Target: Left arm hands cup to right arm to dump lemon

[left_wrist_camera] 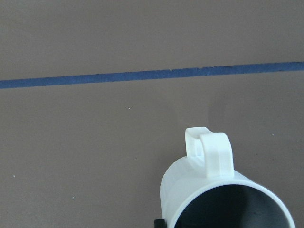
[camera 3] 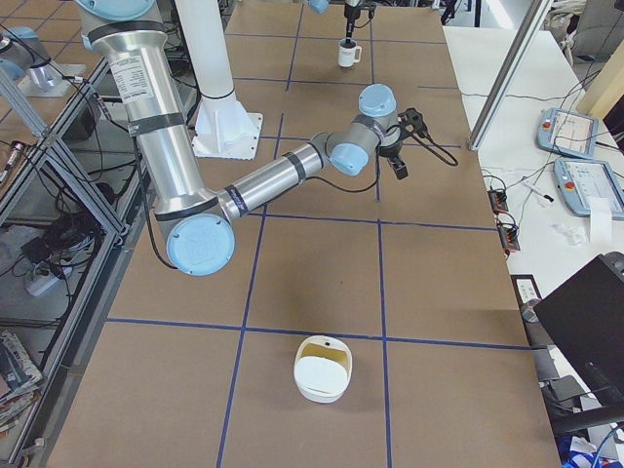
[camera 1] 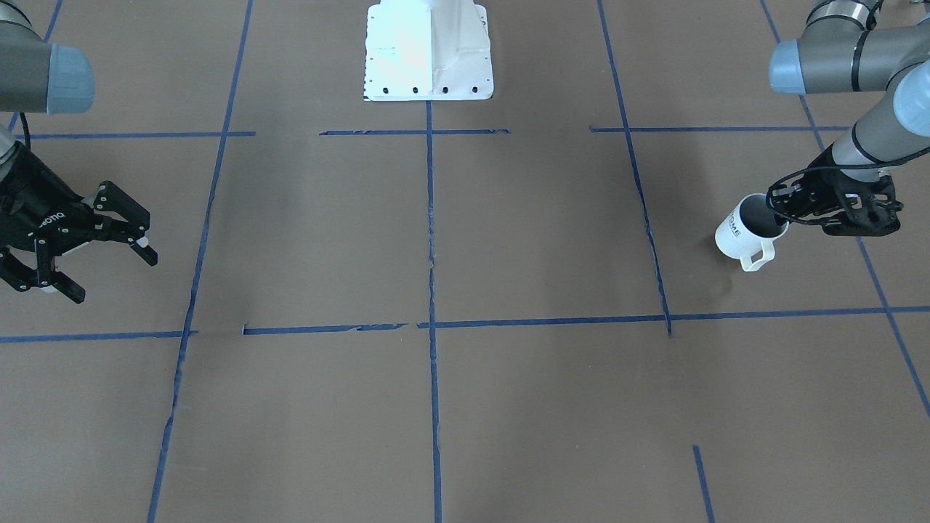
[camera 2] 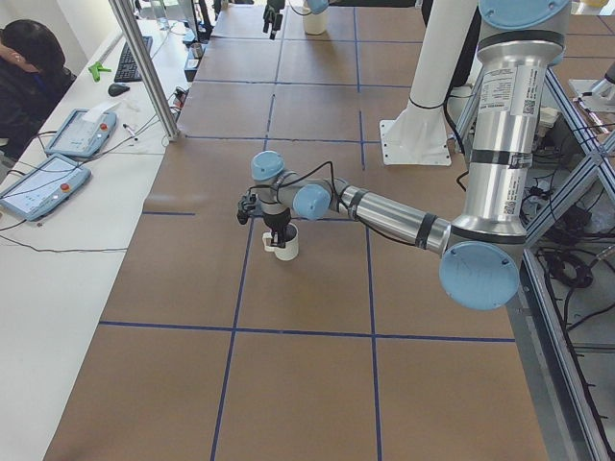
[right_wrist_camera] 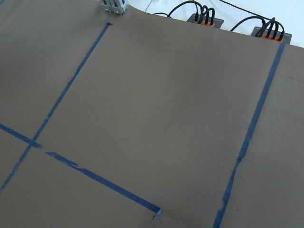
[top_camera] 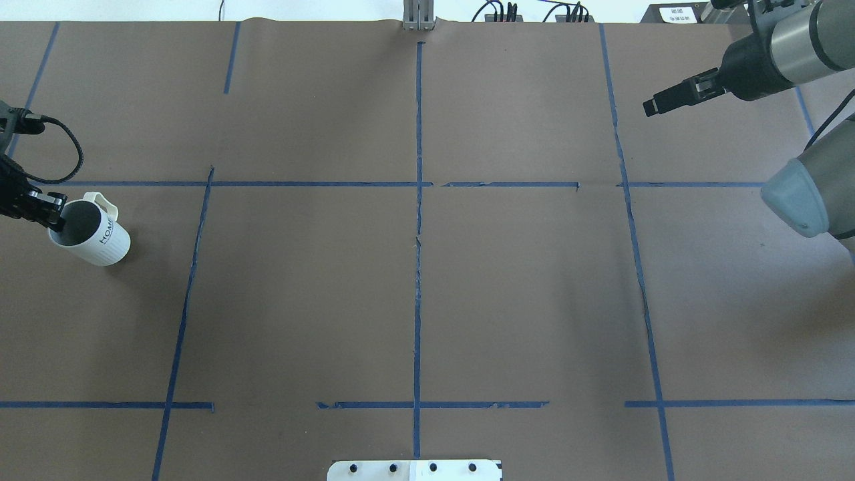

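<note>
Plainly, the left arm's black open-frame hand (camera 1: 782, 213) is pinched narrow on the rim of the white ribbed mug (camera 1: 735, 235) with the squarish loop handle and dark HOME lettering. One thin finger reaches inside the grey mouth and the other sits outside the wall. That grip is on the rim's outer side, toward the robot's left edge of the brown paper-covered counter (camera 1: 508, 240). The white ribbed mug stands mouth-up, its long axis near vertical, between the two leftmost of the blue tape lines (top_camera: 194, 267). Whether its base touches the counter or hangs just clear I cannot tell. Its handle points away from the robot, and the lettered wall faces the middle of the counter, bare of fingers. No lemon shows in the dark inside from any view.

Across the whole width, well apart, the right arm's blocky black ROBOTIQ hand (camera 1: 113, 277) hangs with its jaws spread wide, fingertips aimed inward toward the mug. The hand-over, I judge, turns on one line: the mug lies straight across from the right hand, lettered side first. The left arm, the only one near it, is about to release it here at the robot's left, upright so nothing spills early.
</note>
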`<control>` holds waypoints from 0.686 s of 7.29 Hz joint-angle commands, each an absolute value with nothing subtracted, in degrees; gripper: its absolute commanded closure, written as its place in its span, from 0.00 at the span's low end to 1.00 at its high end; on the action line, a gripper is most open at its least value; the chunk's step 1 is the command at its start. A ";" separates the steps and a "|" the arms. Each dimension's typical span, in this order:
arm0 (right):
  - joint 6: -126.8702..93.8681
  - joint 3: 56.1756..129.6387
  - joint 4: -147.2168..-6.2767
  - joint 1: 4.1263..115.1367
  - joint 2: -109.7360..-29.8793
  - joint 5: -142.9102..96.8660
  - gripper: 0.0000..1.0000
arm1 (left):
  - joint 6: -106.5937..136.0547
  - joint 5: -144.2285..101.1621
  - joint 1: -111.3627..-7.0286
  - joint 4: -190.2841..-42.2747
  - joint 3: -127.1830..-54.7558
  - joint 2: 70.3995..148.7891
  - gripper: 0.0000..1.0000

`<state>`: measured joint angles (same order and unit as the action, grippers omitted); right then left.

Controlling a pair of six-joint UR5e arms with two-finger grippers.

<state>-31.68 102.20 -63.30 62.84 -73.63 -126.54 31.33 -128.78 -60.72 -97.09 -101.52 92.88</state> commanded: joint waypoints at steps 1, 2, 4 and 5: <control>-31.20 102.65 -65.20 63.02 -74.53 -126.65 0.00 | 30.14 -131.31 -61.44 -97.90 -100.99 91.15 0.98; -31.20 102.66 -65.30 62.93 -74.62 -126.56 0.00 | 30.32 -131.22 -61.44 -98.00 -100.90 91.06 0.94; -31.11 102.66 -65.30 62.93 -75.32 -126.56 0.00 | 29.97 -131.13 -61.35 -98.35 -100.20 91.05 0.83; -31.20 103.44 -65.30 62.93 -77.76 -126.30 0.00 | 29.88 -131.13 -61.35 -98.35 -100.20 91.05 0.54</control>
<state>-31.14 102.83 -65.28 62.96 -75.59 -126.51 30.01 -131.16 -61.38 -98.27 -100.32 91.08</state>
